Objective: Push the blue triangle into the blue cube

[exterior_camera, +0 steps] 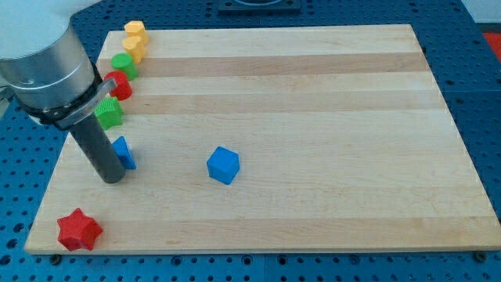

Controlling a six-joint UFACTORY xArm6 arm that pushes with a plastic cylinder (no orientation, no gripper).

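my tip (112,178) rests on the table (313,94), touching the blue triangle (124,152) on its left side, so a rightward push should drive it toward the blue cube (223,165), well apart; no jaws exist here.

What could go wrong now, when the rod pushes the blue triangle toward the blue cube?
My tip touches the blue triangle from the view's left and slightly low, so the triangle may slip off toward the view's top and miss the blue cube. The green block sits close behind the rod and could be bumped.
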